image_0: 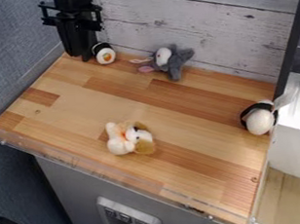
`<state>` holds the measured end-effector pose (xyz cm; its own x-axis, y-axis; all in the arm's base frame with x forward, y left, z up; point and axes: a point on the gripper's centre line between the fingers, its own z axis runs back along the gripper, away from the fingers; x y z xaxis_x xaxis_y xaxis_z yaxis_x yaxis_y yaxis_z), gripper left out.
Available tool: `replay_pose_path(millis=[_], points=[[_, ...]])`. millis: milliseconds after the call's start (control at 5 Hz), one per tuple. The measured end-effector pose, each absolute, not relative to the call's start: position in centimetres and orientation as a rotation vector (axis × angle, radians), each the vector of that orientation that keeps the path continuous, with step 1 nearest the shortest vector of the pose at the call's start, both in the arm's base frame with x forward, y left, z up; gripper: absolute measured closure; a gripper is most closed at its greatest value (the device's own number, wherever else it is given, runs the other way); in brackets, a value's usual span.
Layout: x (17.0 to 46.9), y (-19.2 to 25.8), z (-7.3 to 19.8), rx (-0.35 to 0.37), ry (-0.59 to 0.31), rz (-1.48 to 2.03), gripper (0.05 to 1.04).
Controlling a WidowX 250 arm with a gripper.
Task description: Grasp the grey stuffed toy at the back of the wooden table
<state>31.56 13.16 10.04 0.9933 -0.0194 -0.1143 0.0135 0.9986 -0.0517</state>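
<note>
Whitewashed planks [204, 24] back a wooden surface [80, 104]. At its far left corner the black hand [79, 57] hangs just beside a sushi-roll toy [105, 55]; whether it is clenched or released I cannot tell. Grey plush [169, 61], puppy plush [130, 138] and black-banded white toy [259, 119] lie well apart, none lifted; progress looks slight, though what is done or left is unclear.
</note>
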Motion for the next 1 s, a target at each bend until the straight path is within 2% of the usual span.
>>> replay_pose_path(millis=[600, 1000], points=[[35.0, 5.9, 10.4, -0.044, 0.124, -0.469, 1.019], [37.6, 2.9, 10.3, -0.047, 0.133, -0.474, 1.019]])
